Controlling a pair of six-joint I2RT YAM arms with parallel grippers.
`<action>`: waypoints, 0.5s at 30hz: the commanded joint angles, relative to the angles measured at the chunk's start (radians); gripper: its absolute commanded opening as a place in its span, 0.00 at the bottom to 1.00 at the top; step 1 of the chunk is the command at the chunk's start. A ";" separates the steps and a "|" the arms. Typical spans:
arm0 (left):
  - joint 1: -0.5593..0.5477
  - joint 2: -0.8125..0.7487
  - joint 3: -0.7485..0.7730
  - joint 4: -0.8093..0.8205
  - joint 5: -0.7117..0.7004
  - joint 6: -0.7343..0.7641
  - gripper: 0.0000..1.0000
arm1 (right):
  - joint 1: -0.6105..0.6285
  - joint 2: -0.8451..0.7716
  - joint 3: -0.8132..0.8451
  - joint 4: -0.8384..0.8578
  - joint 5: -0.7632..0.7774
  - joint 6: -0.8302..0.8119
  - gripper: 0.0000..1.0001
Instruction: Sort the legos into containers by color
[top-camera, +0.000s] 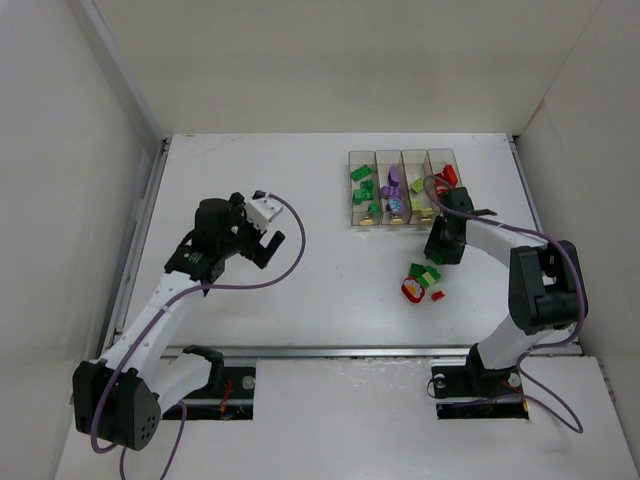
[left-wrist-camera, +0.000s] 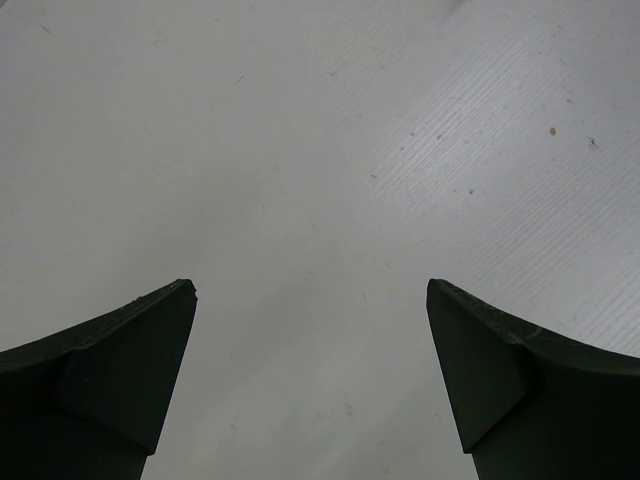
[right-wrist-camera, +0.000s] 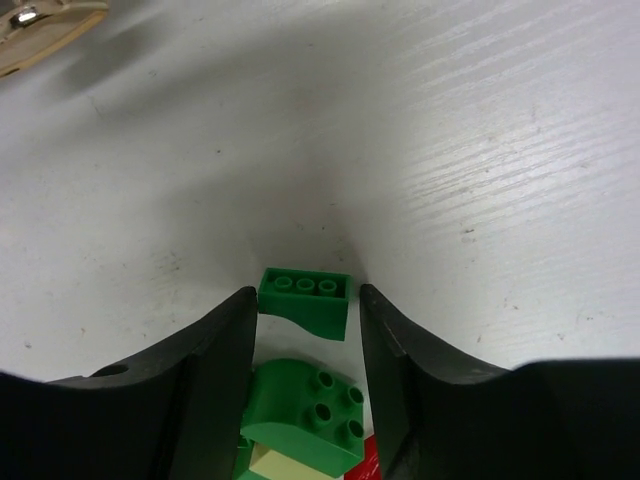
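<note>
Four clear bins (top-camera: 403, 152) stand in a row at the back right. From left to right they hold green (top-camera: 362, 189), purple (top-camera: 394, 190), pale yellow-green (top-camera: 419, 192) and red (top-camera: 447, 176) legos. A small loose pile (top-camera: 424, 279) of green, yellow-green and red legos lies in front of them. My right gripper (top-camera: 440, 256) is low over the pile's far side. In the right wrist view it (right-wrist-camera: 306, 292) is open, its jaws straddling a small green brick (right-wrist-camera: 312, 308); the left finger touches a corner and the right stands apart. My left gripper (top-camera: 268, 247) is open and empty over bare table (left-wrist-camera: 310, 290).
Between the right jaws, nearer the wrist, lie a rounded green brick (right-wrist-camera: 305, 415), a pale yellow-green piece (right-wrist-camera: 285, 463) and a red piece (right-wrist-camera: 362, 466). A bin's yellowish end mark (right-wrist-camera: 45, 35) shows top left. White walls enclose the table on three sides.
</note>
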 joint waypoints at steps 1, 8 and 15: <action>-0.003 -0.028 0.034 0.010 0.018 -0.005 1.00 | 0.005 -0.009 0.002 -0.003 0.061 0.029 0.51; -0.003 -0.028 0.034 0.010 0.027 -0.005 1.00 | 0.014 0.002 0.034 -0.003 0.061 0.019 0.19; -0.003 -0.007 0.023 0.010 0.027 -0.005 1.00 | 0.144 -0.073 0.160 -0.079 0.136 -0.048 0.04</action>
